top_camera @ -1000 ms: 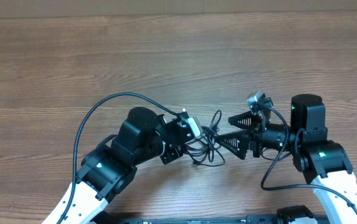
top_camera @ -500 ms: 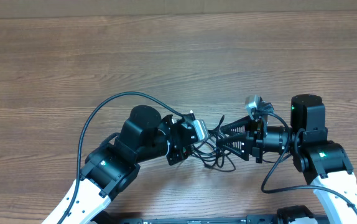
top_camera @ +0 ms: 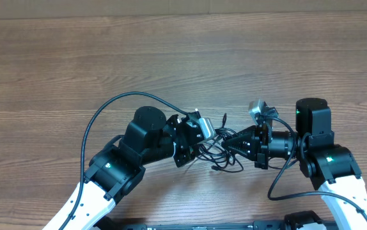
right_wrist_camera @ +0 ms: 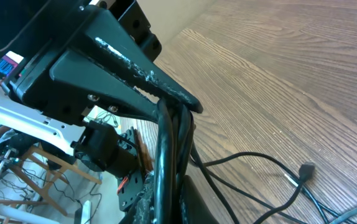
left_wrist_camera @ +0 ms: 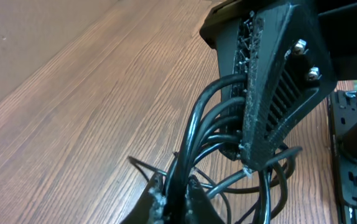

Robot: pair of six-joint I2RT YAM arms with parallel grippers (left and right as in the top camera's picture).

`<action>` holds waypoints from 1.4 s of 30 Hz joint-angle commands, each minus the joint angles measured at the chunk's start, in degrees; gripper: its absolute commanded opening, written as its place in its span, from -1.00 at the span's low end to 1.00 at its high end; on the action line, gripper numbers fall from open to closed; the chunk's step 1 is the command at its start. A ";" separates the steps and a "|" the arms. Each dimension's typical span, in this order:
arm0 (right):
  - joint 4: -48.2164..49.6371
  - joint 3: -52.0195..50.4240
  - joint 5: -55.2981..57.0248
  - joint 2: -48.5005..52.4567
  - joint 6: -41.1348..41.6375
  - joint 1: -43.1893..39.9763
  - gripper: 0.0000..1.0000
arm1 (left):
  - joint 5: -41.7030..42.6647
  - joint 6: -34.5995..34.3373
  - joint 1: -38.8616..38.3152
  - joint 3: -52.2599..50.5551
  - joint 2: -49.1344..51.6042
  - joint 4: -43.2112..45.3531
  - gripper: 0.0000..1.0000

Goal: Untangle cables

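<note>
The cables (top_camera: 220,154) are a tangle of thin black cords at the table's middle, between the two arms. My left gripper (top_camera: 208,139) is shut on a bunch of cable strands (left_wrist_camera: 180,177), which run up between its fingers (left_wrist_camera: 157,202). My right gripper (top_camera: 231,142) faces it tip to tip and is shut on the same bundle (right_wrist_camera: 167,168). From the left wrist view the right gripper's ribbed fingers (left_wrist_camera: 278,93) clamp the strands just above. A loose strand with a small plug end (right_wrist_camera: 304,169) hangs above the wood.
The wooden table (top_camera: 183,57) stretches away behind both arms. A thick black arm cable (top_camera: 100,112) arcs over the left arm, and another (top_camera: 278,182) hangs by the right arm. Both wrists crowd the tangle.
My right gripper has closed from wide open onto the cables and moved back a little toward me. The left gripper has edged right and up, so the two tips now meet at the bundle.
</note>
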 commanded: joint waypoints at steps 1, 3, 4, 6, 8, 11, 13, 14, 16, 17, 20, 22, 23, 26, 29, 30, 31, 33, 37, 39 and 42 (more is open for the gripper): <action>0.42 1.31 0.74 -0.81 -0.13 0.50 -0.92 | 2.25 -0.87 -0.44 1.62 0.20 0.57 -0.01; 1.09 1.31 2.75 -0.81 3.41 0.48 -0.92 | 2.14 -2.27 -0.39 1.62 0.20 0.59 0.66; 1.31 1.40 4.52 -0.81 5.16 0.48 -0.92 | 1.44 -3.41 -0.31 1.62 0.20 0.59 1.00; 1.38 2.21 8.28 -0.81 8.11 0.48 -0.92 | -2.80 -8.81 -0.31 1.62 0.17 0.57 1.00; 1.11 3.58 9.75 -0.85 8.85 0.48 -0.92 | -5.53 -12.76 -0.31 1.62 0.13 0.46 1.00; -1.60 7.28 13.09 -0.85 8.90 0.48 -0.92 | -12.17 -21.46 -0.26 1.62 -0.59 -0.48 0.99; -4.55 10.71 17.90 -0.85 9.29 0.48 -0.92 | -19.82 -30.34 -0.22 1.62 -2.03 -2.10 0.99; -5.18 12.00 19.87 -0.85 10.10 0.48 -0.92 | -21.88 -33.35 -0.04 1.62 -2.80 -2.78 1.00; -5.92 14.86 22.47 -0.94 10.34 0.48 -0.92 | -23.26 -37.86 0.70 1.62 -4.72 -3.76 0.99; -5.95 15.45 22.73 -1.07 10.34 0.48 -0.92 | -23.23 -38.99 1.11 1.62 -5.35 -3.96 1.00; -5.70 17.94 24.61 -1.92 10.38 0.48 -0.92 | -23.21 -44.41 3.54 1.62 -8.74 -4.52 0.99; -4.44 18.73 25.92 -2.82 10.40 0.48 -0.92 | -23.19 -46.75 5.55 1.62 -11.41 -4.52 0.99; -3.39 18.86 26.05 -3.21 10.36 0.48 -0.92 | -23.19 -47.23 6.12 1.62 -12.20 -4.50 0.99; 2.40 18.88 26.03 -4.96 10.21 0.48 -0.92 | -22.69 -52.15 8.24 1.62 -15.21 -4.55 0.99; 5.70 18.88 25.79 -5.38 9.66 0.55 -0.92 | -20.02 -61.42 8.26 1.62 -15.04 -4.26 0.99; 6.86 18.88 24.92 -5.35 9.66 0.55 -0.92 | -17.11 -64.85 8.26 1.62 -14.67 -3.67 0.99; 7.89 18.88 23.58 -5.35 9.66 0.55 -0.92 | -14.67 -66.86 8.26 1.62 -14.25 -2.86 0.99; 9.62 18.88 21.03 -5.35 9.66 0.55 -0.92 | -7.69 -68.85 8.26 1.62 -12.94 0.85 0.99; 9.31 18.88 21.03 -5.35 9.68 0.55 -0.92 | 0.13 -70.88 8.24 1.62 -10.64 6.80 0.99; 9.09 18.88 20.76 -5.35 9.70 0.55 -0.92 | 1.66 -71.87 8.24 1.62 -8.72 8.07 0.99; 9.07 18.88 19.93 -5.35 9.73 0.55 -0.92 | 3.41 -75.30 8.24 1.62 -6.34 8.15 0.99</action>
